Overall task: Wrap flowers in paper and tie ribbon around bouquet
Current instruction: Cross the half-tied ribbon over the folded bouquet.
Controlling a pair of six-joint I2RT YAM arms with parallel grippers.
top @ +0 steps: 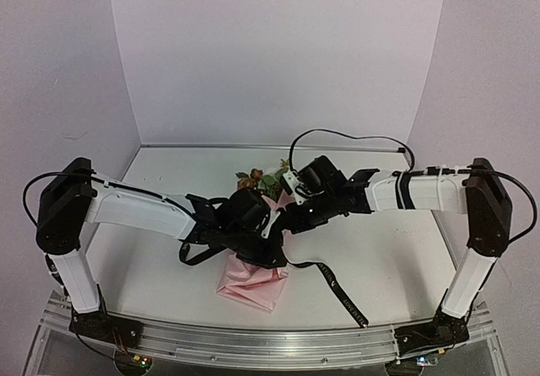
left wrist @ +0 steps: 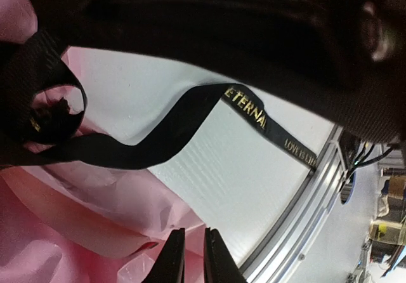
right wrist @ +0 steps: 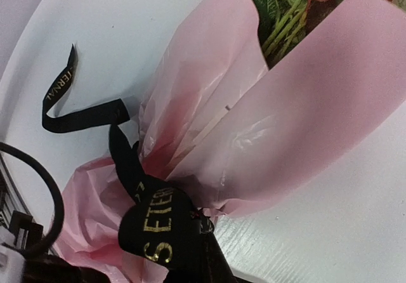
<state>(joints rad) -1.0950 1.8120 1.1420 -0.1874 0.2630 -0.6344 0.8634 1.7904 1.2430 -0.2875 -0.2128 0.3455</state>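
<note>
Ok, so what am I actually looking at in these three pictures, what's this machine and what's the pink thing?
These are two robot arms, the left arm and the right arm, bolted to a table. One picture looks down from above; the other two come from a camera on each wrist. On the table lies pink paper wrapped round flowers, with a black ribbon round its pinched middle. The right claw is shut on the ribbon beside the paper. The left claw, fingers slightly apart, holds nothing.
</note>
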